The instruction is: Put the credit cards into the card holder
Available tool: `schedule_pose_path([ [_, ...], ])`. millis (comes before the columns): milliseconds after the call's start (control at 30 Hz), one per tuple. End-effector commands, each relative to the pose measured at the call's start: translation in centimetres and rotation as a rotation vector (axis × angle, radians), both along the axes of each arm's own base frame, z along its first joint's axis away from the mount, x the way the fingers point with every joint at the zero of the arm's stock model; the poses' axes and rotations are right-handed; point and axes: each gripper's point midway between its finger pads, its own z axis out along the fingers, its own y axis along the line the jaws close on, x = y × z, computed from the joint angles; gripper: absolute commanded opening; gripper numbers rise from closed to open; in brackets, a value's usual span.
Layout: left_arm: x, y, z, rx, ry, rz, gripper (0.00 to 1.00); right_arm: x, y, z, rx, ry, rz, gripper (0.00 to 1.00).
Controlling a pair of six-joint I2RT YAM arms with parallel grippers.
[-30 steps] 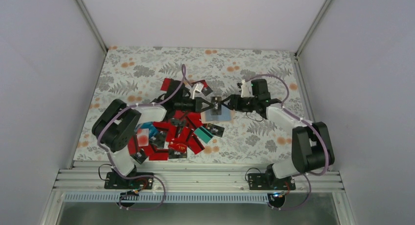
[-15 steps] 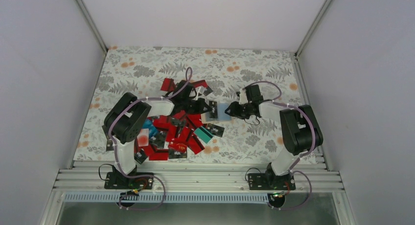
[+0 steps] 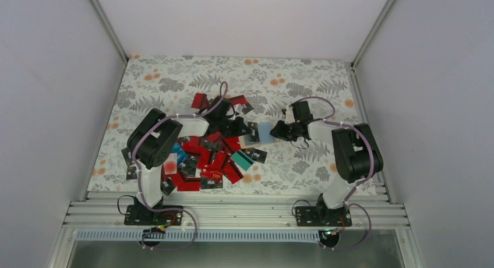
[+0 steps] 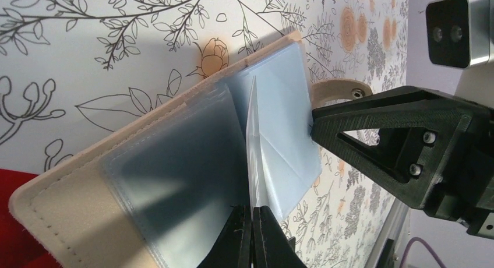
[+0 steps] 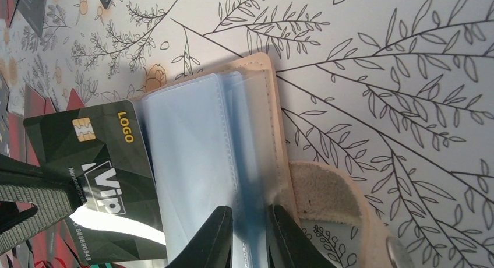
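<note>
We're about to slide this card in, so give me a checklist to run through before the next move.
1. Left gripper shut on the black VIP card: ok.
2. Card holder lying open on the floral cloth, sleeves up: ok.
3. Card's leading edge at the clear sleeve mouth: ok; whether it has entered, cannot tell.
4. Right gripper pinching the sleeve firmly: cannot tell; its jaws straddle the plastic.
5. Snap strap lying off to the side, clear of the sleeve: ok.
</note>
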Motion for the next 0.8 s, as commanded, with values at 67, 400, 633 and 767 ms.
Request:
schedule_pose_path([
  [67, -0.8, 0.1, -0.2, -0.026, 0.104, 0.038, 0.02, -2.7, -1.8, -3.9, -0.092, 0.105, -0.028, 0.17],
  [400, -1.4, 0.1, -0.3, -0.126, 0.205, 0.019, 0.02, -3.7, -1.6, -4.2, -0.071, 0.119, -0.017, 0.14],
  [633, -1.1, 0.3, -0.3, -0.142, 0.231, 0.027, 0.02, -4.6, -1.3, -4.1, -0.063, 0.124, -0.012, 0.13],
  [767, -1.0, 0.5, -0.4, -0.146, 0.235, 0.030, 0.02, -5.4, -1.0, -4.2, -0.054, 0.143, -0.012, 0.13],
])
